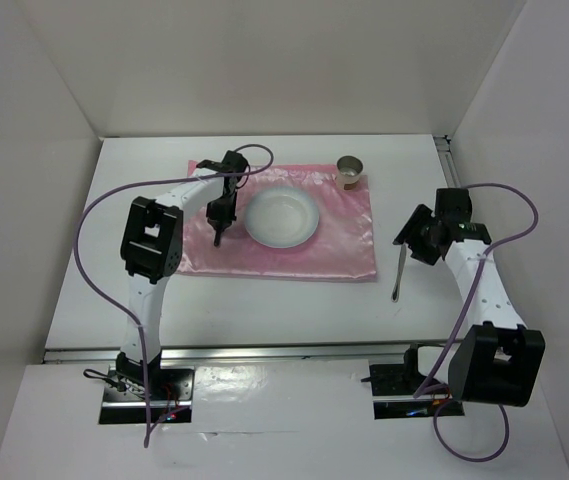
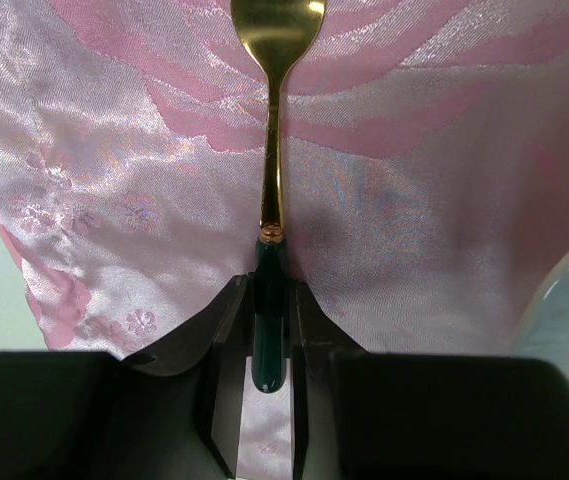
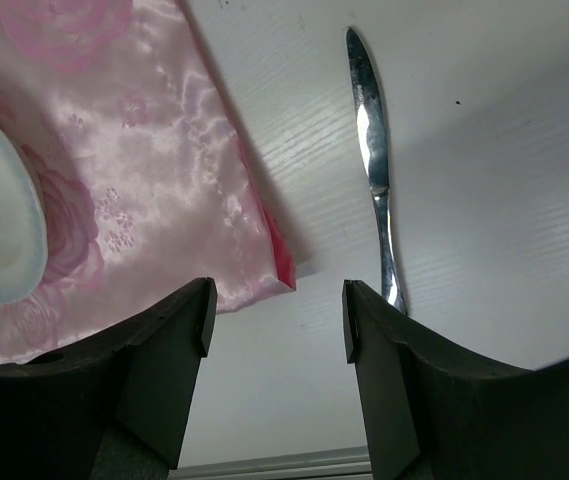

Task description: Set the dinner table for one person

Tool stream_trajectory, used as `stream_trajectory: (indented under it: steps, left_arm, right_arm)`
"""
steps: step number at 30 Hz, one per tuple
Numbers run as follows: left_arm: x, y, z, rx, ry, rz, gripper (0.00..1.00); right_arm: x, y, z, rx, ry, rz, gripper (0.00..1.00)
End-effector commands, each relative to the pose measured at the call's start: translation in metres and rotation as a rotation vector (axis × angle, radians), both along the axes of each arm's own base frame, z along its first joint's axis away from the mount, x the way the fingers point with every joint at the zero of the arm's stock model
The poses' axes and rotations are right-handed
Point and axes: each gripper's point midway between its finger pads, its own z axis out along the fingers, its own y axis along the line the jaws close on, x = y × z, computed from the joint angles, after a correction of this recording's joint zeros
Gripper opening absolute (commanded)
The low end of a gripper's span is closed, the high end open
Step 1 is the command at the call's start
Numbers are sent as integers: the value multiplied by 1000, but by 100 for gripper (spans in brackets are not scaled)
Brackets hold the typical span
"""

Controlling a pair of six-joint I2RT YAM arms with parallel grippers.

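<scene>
My left gripper (image 2: 269,345) is clenched on the dark green handle of a gold-coloured utensil (image 2: 273,150). Its head runs off the top of my wrist view, so I cannot tell spoon from fork. It hangs low over the shiny pink rectangular cloth (image 1: 334,240), just left of the round white plate (image 1: 281,217). The grip sits near the handle's end, so the long gold stem could swing or slip sideways as I lower it. If the tip drags, the slick cloth may bunch and nudge the plate. Letting go while tilted could leave the piece crooked or on the plate's rim.

The small metal cup (image 1: 350,170) stands at the cloth's far right corner, well apart from both arms.

The large white rectangular dinner table (image 1: 264,310) lies under everything. On its bare surface, just right of the cloth, lies the slim silver table knife (image 3: 376,170). My right gripper (image 3: 279,310) hangs released and empty near it, just right of the cloth's corner. A careless descent could snag that corner or knock the knife askew.
</scene>
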Motion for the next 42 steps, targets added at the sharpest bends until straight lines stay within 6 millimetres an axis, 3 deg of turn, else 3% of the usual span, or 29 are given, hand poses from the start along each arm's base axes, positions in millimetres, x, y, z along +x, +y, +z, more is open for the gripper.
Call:
stream_trajectory:
  steps: [1,6,8,10,13,14,15,17,18,25,26,30,34,41,42]
  left_arm:
    - [4,3,4,12,-6,8,4]
    - [2,2,3,5,-11,29,37]
    - [5,1,9,-2,-31,30,37]
    - [5,1,13,-5,-39,30,47]
    - [6,1,17,-9,-50,30,55]
    - [7,1,24,-12,-60,30,66]
    - [10,0,33,-20,-81,30,68]
    - [15,0,55,-24,-122,33,68]
    - [15,0,55,-24,-122,33,68]
    - [23,7,138,-53,-290,64,68]
    - [21,5,157,-83,-325,68,68]
    - [15,7,197,-167,-399,78,68]
    - [6,-2,231,-258,-464,67,68]
    - [-5,6,271,-299,-571,80,68]
    - [-5,3,269,-308,-568,75,68]
  right_arm:
    - [-7,-9,-10,-34,22,-30,65]
    - [-18,-8,-30,-27,108,-41,65]
    - [-18,-8,-33,-26,117,-41,65]
    - [-18,-8,-35,-23,137,-41,65]
    - [-16,-9,-40,-21,157,-40,65]
    - [-16,-7,-39,-12,156,-35,65]
    - [-16,-7,-42,-10,168,-35,65]
    - [-17,-7,-49,-7,192,-34,65]
    - [-17,-7,-49,-7,192,-34,65]
    - [-18,-5,-69,8,274,-20,64]
    - [-21,-5,-72,11,296,-19,64]
    - [-20,-8,-80,2,327,-39,64]
    - [-20,-9,-88,3,362,-62,61]
    - [-15,-8,-110,31,405,-60,58]
    - [-19,-6,-114,42,424,-56,53]
